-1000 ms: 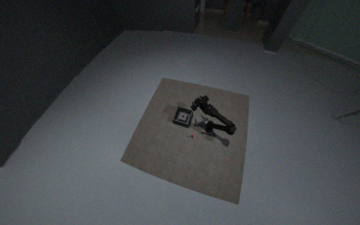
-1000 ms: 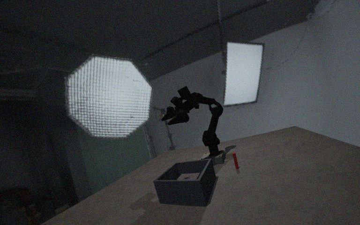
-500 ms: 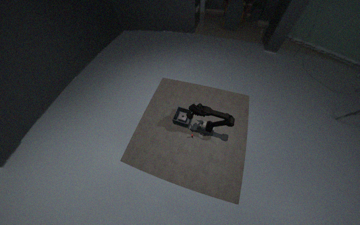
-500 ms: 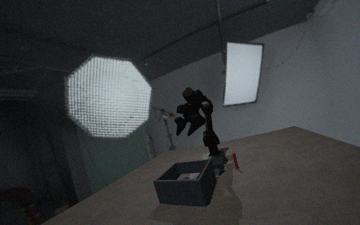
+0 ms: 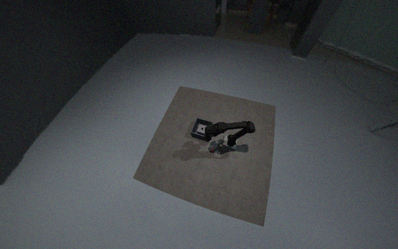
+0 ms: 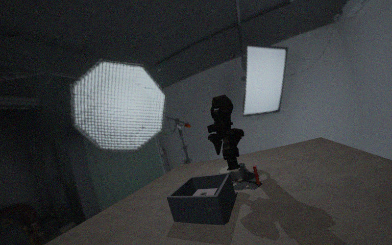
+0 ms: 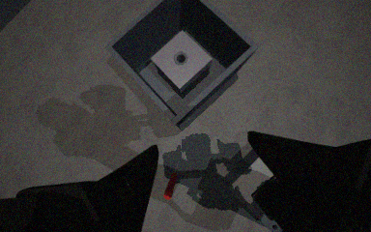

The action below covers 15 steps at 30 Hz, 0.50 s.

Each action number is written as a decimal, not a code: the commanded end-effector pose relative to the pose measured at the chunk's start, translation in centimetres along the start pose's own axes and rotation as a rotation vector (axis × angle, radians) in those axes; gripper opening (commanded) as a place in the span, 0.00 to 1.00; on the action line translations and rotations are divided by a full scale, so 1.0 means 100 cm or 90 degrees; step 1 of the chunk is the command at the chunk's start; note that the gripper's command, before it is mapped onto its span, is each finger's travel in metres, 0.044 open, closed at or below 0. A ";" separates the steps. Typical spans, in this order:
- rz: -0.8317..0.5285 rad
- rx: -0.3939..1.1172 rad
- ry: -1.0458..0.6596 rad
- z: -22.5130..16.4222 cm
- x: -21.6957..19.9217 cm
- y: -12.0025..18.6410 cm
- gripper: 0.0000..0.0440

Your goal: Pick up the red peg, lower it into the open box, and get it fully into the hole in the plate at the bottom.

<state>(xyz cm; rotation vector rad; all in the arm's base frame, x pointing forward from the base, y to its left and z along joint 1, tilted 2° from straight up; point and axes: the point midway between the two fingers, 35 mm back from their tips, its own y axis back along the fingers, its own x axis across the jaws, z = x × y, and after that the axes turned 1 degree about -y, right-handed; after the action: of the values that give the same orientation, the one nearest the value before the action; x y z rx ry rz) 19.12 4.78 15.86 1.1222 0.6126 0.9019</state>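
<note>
The pincer is in the open position: its two dark fingers stand wide apart, with nothing clamped between them. The fingertips point down toward the table, and the pincer is raised above the surface, out of contact with it.

The red peg stands on end on the table, lower than the pincer and apart from both fingers. In the wrist view, the peg appears in the gap between the fingers, closer to the finger at the picture's left. It is outside the box and touches neither the box nor the pincer.

The open box rests on the table, also lower than the pincer. In the wrist view, it lies ahead of the fingertips, with one corner directed toward the gap between them. Inside the box, the pale plate sits with its round hole facing up. The peg is not in this hole.

The arm extends from the pincer back to its mount on the table. Dark shadows fall across the surface below the pincer and around the peg.
</note>
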 end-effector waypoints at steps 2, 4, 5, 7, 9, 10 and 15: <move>-0.018 0.060 -0.022 -0.025 0.011 -0.004 1.00; -0.028 0.083 -0.030 -0.036 0.015 -0.006 1.00; -0.034 0.094 -0.033 -0.042 0.017 -0.007 1.00; -0.045 0.113 -0.038 -0.052 0.021 -0.010 1.00; -0.055 0.128 -0.041 -0.061 0.025 -0.014 1.00; -0.059 0.135 -0.042 -0.066 0.027 -0.016 1.00; -0.077 0.158 -0.046 -0.085 0.035 -0.029 1.00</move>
<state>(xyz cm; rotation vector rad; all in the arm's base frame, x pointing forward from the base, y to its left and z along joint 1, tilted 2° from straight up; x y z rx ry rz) 15.48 10.96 11.43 1.3086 0.7218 0.7182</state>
